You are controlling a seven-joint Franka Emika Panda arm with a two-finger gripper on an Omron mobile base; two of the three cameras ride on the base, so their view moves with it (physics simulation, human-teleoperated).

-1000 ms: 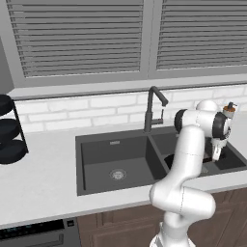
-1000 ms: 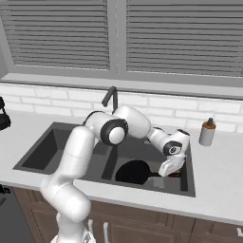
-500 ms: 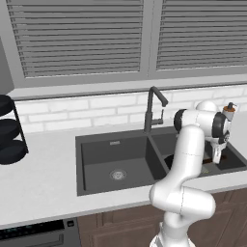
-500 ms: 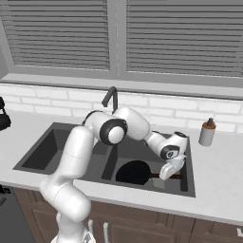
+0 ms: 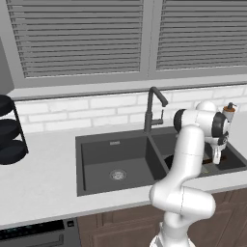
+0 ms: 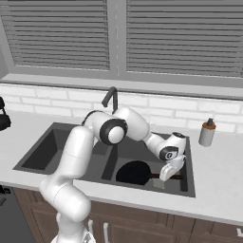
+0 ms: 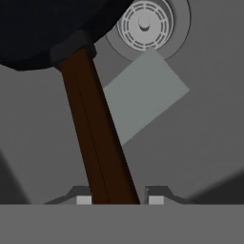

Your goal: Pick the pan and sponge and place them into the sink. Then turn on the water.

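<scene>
Our hand (image 7: 116,200) low in the sink (image 6: 187,156)
We see its open fingertips flanking the dark round pan (image 7: 43,28)'s thin brown handle; grip unclear; flat sponge (image 7: 143,95) beside.

No readable text, label, brand, number or sign appears on anything in these views.

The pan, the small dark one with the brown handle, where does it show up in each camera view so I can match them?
Left base view: the small black round pan with a long brown handle peeks out beside the arm, in the right basin.
Right base view: lower centre, in the right basin.
Hand view: top left, its handle running down between the pincer tips.
Shared landmark: the dark grey double-basin sink.
</scene>
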